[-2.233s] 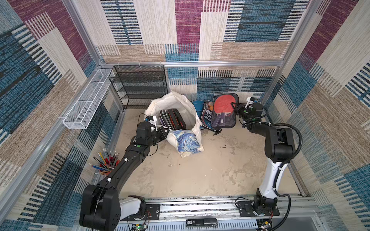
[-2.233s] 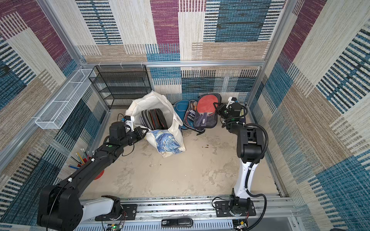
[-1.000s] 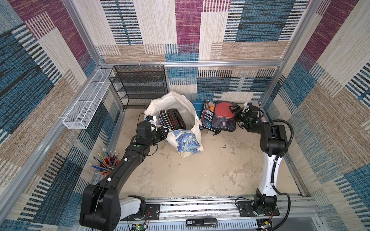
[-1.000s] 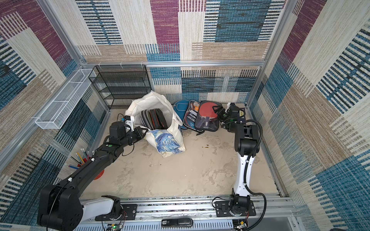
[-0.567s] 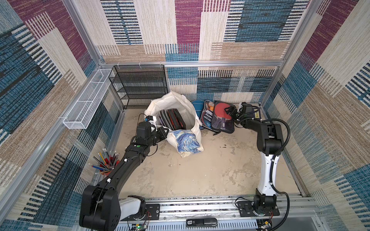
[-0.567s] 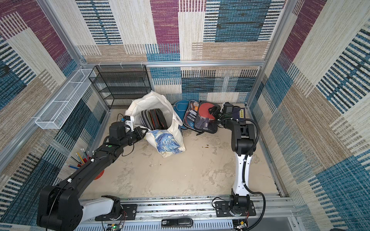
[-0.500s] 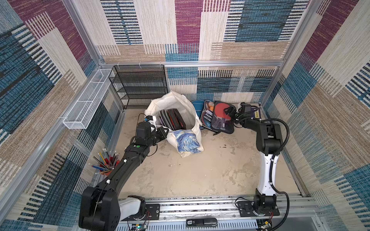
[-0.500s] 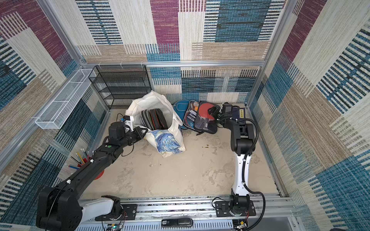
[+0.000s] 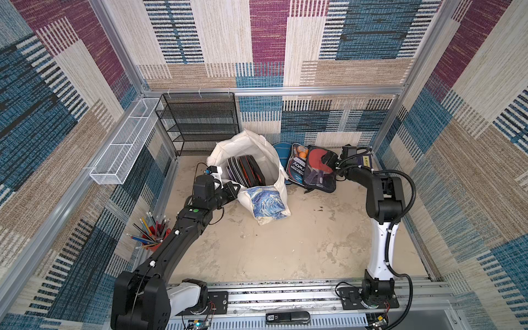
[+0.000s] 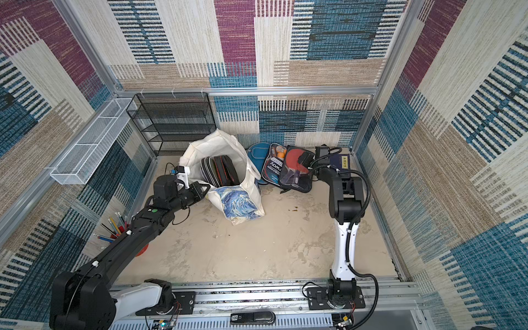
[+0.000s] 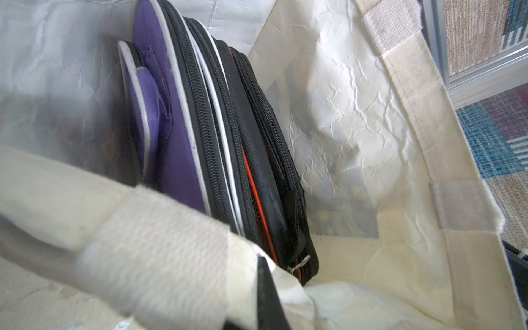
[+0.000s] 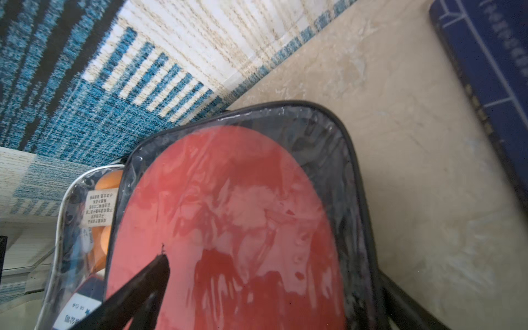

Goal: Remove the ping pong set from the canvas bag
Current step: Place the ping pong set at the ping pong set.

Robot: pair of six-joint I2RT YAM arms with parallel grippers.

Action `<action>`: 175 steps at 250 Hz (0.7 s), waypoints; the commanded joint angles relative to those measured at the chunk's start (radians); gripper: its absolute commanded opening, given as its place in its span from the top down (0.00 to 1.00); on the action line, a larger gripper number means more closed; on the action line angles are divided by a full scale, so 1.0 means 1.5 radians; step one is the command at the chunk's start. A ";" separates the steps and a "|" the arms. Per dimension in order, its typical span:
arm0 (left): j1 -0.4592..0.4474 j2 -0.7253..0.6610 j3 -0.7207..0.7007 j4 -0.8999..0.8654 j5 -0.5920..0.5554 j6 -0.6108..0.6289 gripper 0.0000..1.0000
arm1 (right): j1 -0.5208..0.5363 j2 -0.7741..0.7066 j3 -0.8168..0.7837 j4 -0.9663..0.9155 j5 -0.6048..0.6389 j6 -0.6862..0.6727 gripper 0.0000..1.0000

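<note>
The right fingers [image 12: 143, 285] are released. In the right wrist view one black finger hangs just over a transparent cover with nothing clamped against it, and its mate is beside the pouch's edge. Directly ahead of that finger lies the ping pong set [image 9: 317, 169], a clear plastic zip pouch with black piping that holds a red-faced paddle. The pouch rests on the beige desk [image 9: 285, 243], wholly outside the bag. On the side away from the fingers it overlaps a second clear pouch with a blue printed insert and orange balls [image 9: 297, 167]. Behind the fingers, on the arm's side, lies a flat navy box [image 9: 363, 161]. The left fingers [image 9: 233, 189] are clenched on the rim of the canvas bag [image 9: 243, 144], a cream-white cloth tote with a blue-and-yellow swirl print, and hold its mouth open. Just beyond these fingers, inside the mouth, purple and black flat zipped cases [image 11: 200, 128] stand on edge. The bag body lies between the left fingers and the set. Judged status: the removal itself appears complete, since the set is on the desk just beside the bag. What is left is to draw the right arm clear and release the rim. It cannot be determined whether the zipped cases inside count as part of the set.
</note>
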 commanded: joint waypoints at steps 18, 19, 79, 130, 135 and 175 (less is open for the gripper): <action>0.000 -0.003 -0.001 0.016 -0.009 0.013 1.00 | 0.006 -0.018 0.007 -0.021 0.077 -0.037 0.01; 0.000 -0.004 -0.001 0.016 -0.009 0.013 1.00 | 0.005 -0.019 0.006 -0.021 0.077 -0.037 0.01; 0.000 -0.008 0.001 0.012 -0.010 0.015 1.00 | 0.007 -0.014 0.007 -0.037 0.099 -0.047 0.01; 0.000 -0.004 0.010 0.007 -0.006 0.016 1.00 | 0.020 -0.081 -0.023 -0.011 0.102 -0.076 0.01; 0.000 -0.004 0.009 0.008 -0.005 0.016 1.00 | 0.023 -0.093 -0.031 -0.007 0.103 -0.082 0.01; -0.002 -0.002 0.006 0.011 -0.003 0.014 1.00 | 0.060 -0.195 -0.076 0.012 0.081 -0.120 0.01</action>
